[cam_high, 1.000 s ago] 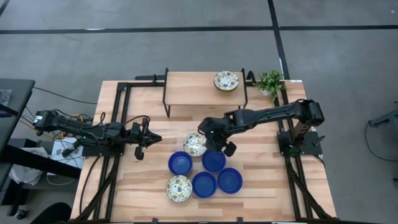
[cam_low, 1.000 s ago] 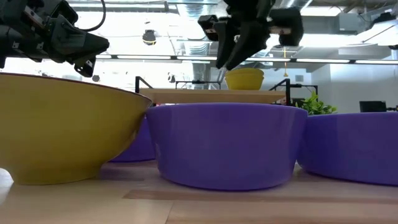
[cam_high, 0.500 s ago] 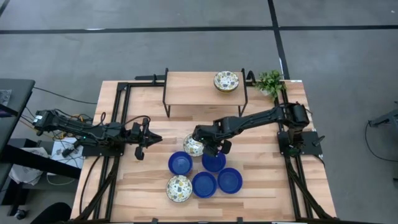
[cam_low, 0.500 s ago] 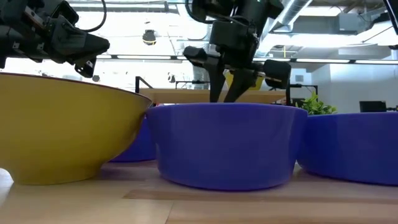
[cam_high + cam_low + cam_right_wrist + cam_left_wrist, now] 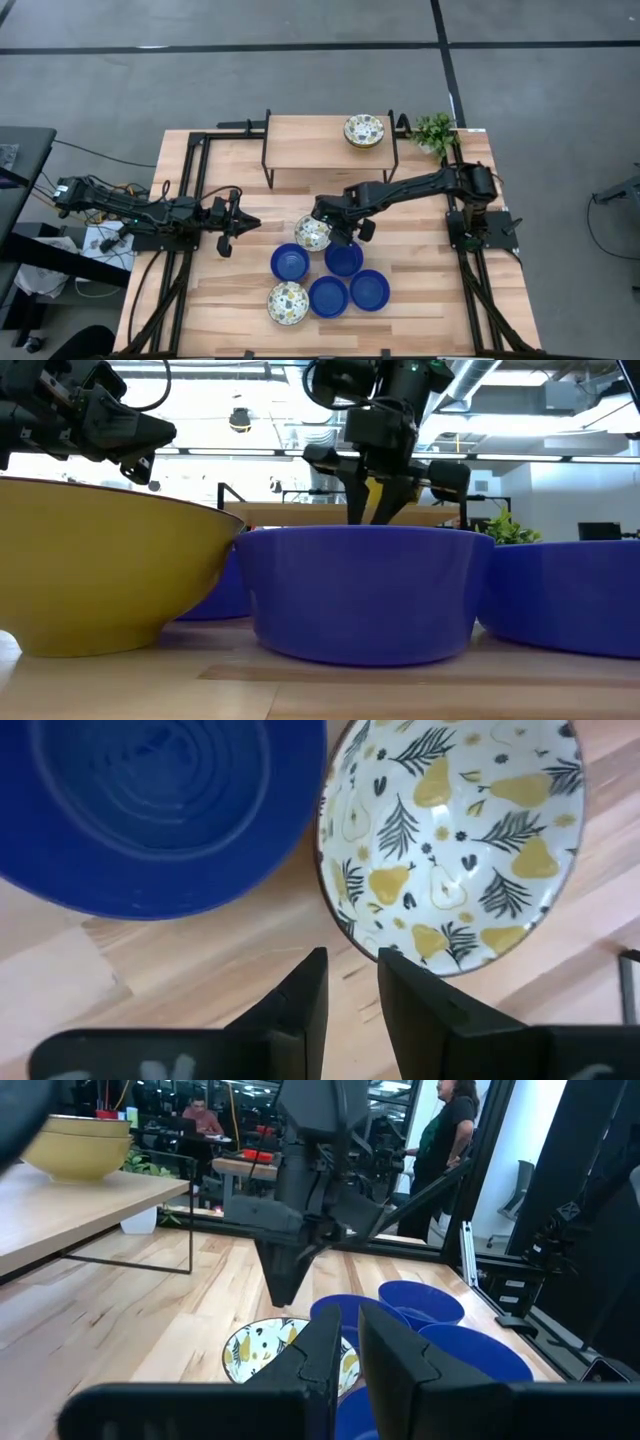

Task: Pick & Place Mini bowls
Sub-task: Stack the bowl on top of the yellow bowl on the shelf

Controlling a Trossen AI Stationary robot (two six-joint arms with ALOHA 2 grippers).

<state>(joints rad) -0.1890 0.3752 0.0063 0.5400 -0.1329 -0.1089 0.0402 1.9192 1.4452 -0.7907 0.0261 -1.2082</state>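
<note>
The right gripper [image 5: 350,982], fingers slightly apart and empty, hovers with the patterned bowl [image 5: 455,840] rim just ahead of its fingertips; next, I judge, it must straddle that rim and clamp.

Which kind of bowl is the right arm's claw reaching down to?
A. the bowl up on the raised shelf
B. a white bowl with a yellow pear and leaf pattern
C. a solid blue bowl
B: the right gripper hangs at the rim of the patterned bowl, with the blue bowl beside it.
</note>
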